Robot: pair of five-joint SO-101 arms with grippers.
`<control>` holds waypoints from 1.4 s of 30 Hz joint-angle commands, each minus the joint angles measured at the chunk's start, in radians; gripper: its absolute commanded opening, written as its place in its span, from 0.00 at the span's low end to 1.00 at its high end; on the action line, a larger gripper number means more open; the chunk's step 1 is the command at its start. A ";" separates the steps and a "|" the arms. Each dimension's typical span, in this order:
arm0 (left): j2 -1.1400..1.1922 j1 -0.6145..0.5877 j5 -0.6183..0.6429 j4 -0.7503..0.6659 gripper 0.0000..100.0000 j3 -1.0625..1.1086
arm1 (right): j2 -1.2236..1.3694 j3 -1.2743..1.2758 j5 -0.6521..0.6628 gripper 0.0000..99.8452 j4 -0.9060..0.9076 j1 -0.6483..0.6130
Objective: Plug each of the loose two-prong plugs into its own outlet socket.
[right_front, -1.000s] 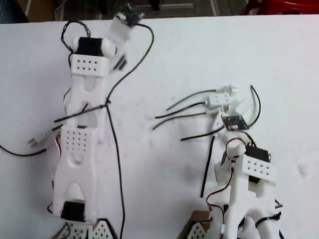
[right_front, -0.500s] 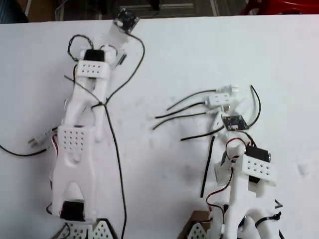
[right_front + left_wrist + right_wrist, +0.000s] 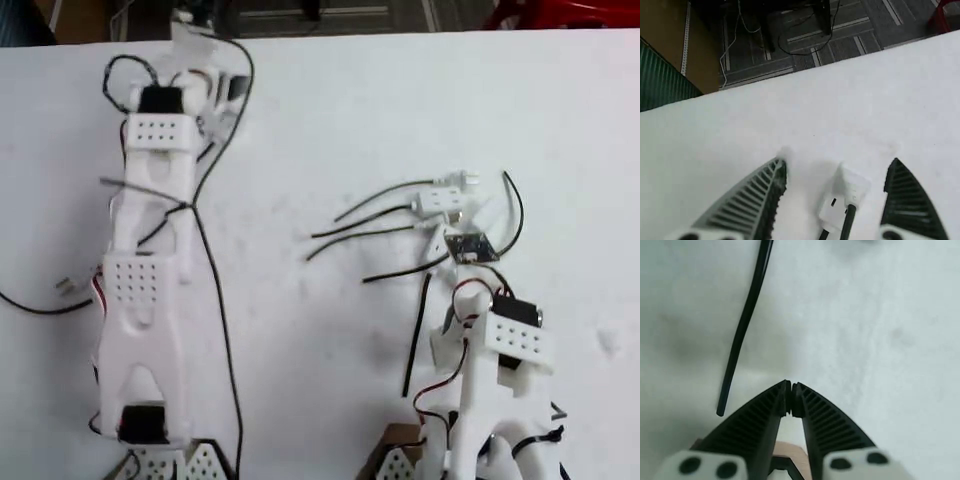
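A white table [image 3: 330,110] is seen. Beyond the table's far edge a grey floor [image 3: 790,45] is shown, where a red plastic item [image 3: 560,12] and a green ribbed panel [image 3: 660,75] are placed.

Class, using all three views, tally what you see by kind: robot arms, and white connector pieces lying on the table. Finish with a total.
Robot arms: 2
White connector pieces: about 7
Total: about 9

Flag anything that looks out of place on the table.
One white plug lies alone beside the left arm, far from the white connectors by the right arm. Another white piece sits near the table far edge, straddled by the open left gripper.
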 commanded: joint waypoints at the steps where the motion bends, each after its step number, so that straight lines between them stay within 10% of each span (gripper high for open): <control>1: -0.053 -0.065 0.018 0.124 0.29 -0.275 | -0.015 -0.005 0.005 0.02 -0.010 0.008; 22: -0.102 -0.437 0.014 0.798 0.25 -0.519 | -0.025 -0.114 -0.003 0.02 0.022 0.010; 32: -0.099 -0.503 0.012 0.796 0.25 -0.305 | 0.053 -0.730 -0.215 0.22 0.341 -0.035; 42: -0.099 -0.504 0.011 0.770 0.25 -0.141 | 0.598 -0.999 -0.385 0.18 0.203 -0.084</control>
